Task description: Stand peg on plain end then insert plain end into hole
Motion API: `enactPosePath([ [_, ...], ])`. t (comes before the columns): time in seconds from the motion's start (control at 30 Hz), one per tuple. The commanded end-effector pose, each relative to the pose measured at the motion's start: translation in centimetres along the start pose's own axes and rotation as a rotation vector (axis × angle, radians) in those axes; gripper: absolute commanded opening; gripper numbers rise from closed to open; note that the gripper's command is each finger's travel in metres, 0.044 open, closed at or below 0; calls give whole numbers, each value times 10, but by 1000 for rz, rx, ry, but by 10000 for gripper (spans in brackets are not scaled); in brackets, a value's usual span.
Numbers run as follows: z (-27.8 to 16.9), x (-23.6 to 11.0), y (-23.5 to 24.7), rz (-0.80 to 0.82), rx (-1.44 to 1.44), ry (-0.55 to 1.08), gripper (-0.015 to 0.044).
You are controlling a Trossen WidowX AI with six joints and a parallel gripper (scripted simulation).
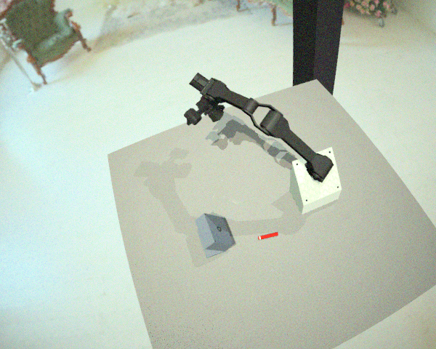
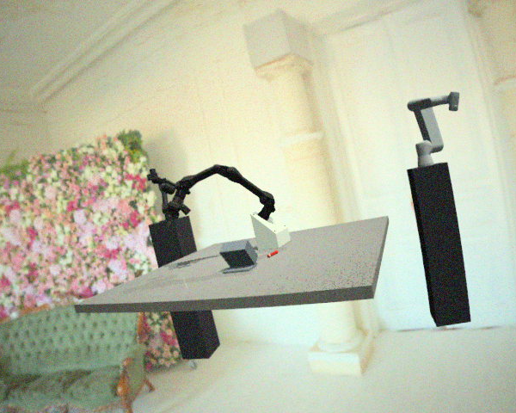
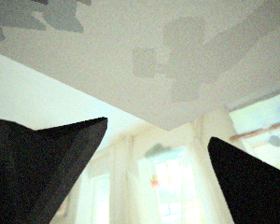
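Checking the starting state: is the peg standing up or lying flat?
Lying flat. The red peg rests lengthwise on the table, beside the sloped panel, untouched.

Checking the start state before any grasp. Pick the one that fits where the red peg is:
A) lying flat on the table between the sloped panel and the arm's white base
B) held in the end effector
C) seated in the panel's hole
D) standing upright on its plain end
A: the peg lies flat on the table, between the panel and the white base, while the open end effector hangs far off, holding nothing.

Pale floor [image 1: 60, 187], green armchair [image 1: 45, 35], flower wall [image 2: 63, 213], cream column [image 2: 303, 133]
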State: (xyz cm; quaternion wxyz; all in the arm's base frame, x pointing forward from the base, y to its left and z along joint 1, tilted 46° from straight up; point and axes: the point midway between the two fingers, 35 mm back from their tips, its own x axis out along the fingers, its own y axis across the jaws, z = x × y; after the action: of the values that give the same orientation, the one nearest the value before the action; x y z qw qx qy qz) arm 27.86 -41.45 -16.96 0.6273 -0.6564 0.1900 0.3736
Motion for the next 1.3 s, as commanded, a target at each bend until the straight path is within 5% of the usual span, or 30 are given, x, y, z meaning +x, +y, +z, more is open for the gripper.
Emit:
enactPosePath([
  [0.0, 1, 0, -1, 0, 5, -1, 426],
  [1.27, 207, 25, -213, 276, 1195, -233, 440],
])
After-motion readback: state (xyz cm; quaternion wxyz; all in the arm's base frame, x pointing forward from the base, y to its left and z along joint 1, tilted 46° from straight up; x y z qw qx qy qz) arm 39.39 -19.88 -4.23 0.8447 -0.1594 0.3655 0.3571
